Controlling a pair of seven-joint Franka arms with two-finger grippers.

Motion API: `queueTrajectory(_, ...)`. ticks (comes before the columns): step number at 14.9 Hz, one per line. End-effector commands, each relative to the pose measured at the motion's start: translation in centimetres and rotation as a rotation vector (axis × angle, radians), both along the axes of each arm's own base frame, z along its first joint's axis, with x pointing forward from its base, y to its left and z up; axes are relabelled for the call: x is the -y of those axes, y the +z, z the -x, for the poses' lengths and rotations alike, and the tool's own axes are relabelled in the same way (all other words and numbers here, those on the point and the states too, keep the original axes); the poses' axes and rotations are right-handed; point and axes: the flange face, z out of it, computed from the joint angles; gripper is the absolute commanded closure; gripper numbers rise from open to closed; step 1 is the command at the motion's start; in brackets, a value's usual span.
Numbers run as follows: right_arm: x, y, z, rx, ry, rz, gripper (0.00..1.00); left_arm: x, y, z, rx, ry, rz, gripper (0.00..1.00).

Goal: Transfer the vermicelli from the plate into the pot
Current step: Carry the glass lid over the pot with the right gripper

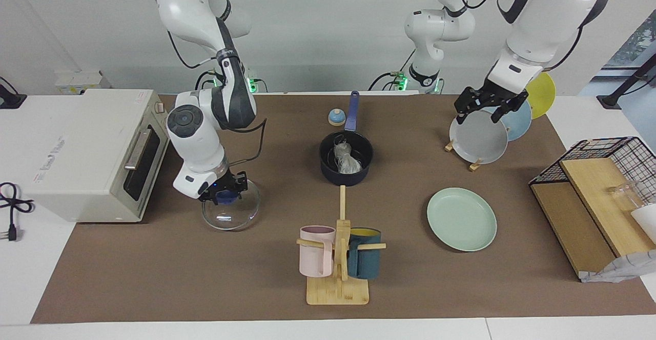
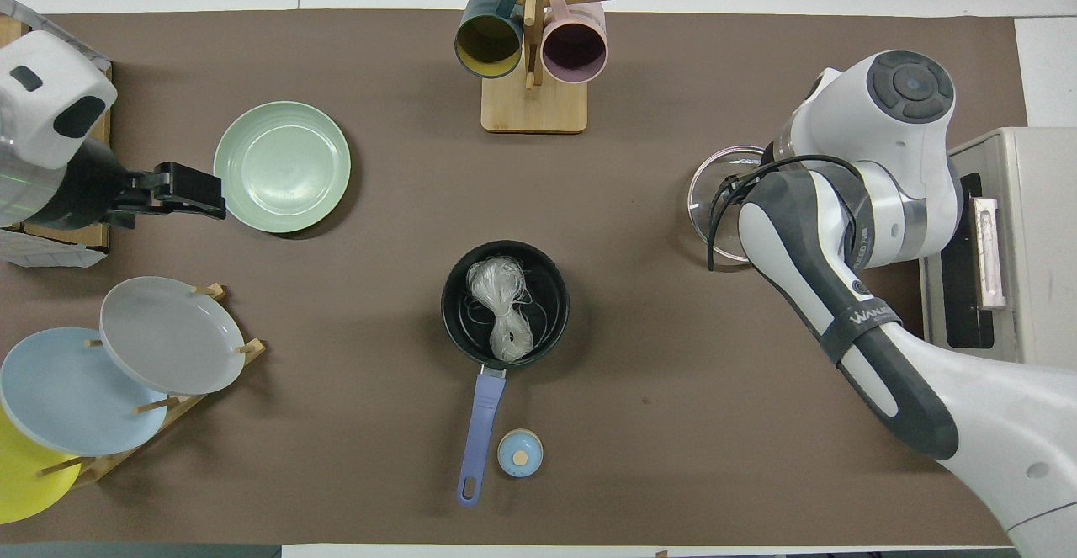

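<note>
Both vermicelli (image 2: 502, 310) bundles in pot (image 1: 346, 173), plate (image 2: 282, 167) bare, transfer seemingly done; left gripper (image 1: 484, 105) raised over grey plate (image 1: 479, 137), fingers apart; right gripper (image 1: 223, 190) clamped on glass lid (image 1: 230, 212) knob.

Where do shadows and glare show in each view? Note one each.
Facing view: the glass lid carries pale reflections; overhead view: the pot and the plate cast soft shadows toward the right arm's end of the table.
</note>
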Motion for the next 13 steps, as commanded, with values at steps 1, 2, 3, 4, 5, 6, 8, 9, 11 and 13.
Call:
queueTrajectory(1,-2.9,4.1,-0.1,-0.023,0.001,-0.009,0.50,-1.8,0.4,0.1,-0.013,-0.044,-0.049,0.00)
queueTrajectory(2,-4.7,5.4,0.2,-0.035,-0.009,-0.004,0.51,-2.3,0.4,0.1,-0.021,-0.050,-0.048,0.00)
queueTrajectory(3,-6.4,6.6,0.5,-0.042,-0.022,0.002,0.51,-2.8,0.4,0.2,-0.025,-0.050,-0.049,0.00)
queueTrajectory(4,-7.9,7.7,0.9,-0.047,-0.035,0.007,0.51,-3.6,0.4,0.2,-0.035,-0.038,-0.049,0.00)
queueTrajectory(5,-9.3,8.6,1.3,-0.052,-0.042,0.010,0.51,-3.6,0.3,0.3,-0.041,-0.040,-0.050,0.00)
queueTrajectory(6,-10.8,9.4,1.7,-0.053,-0.045,0.013,0.51,-3.7,0.3,0.4,-0.042,-0.038,-0.050,0.00)
queueTrajectory(8,-13.6,10.4,2.8,-0.056,-0.078,0.019,0.51,-3.7,0.2,0.6,-0.056,-0.036,-0.052,0.00)
queueTrajectory(9,-15.0,10.8,3.3,-0.055,-0.096,0.023,0.51,-3.7,0.3,0.8,-0.056,-0.037,-0.052,0.00)
queueTrajectory(11,-18.7,12.4,4.9,-0.044,-0.128,0.025,0.51,-3.5,0.3,0.8,-0.056,-0.039,-0.051,0.00)
queueTrajectory(13,-21.4,12.7,6.2,-0.043,-0.165,0.018,0.51,-3.4,0.6,0.8,-0.055,-0.032,-0.049,0.00)
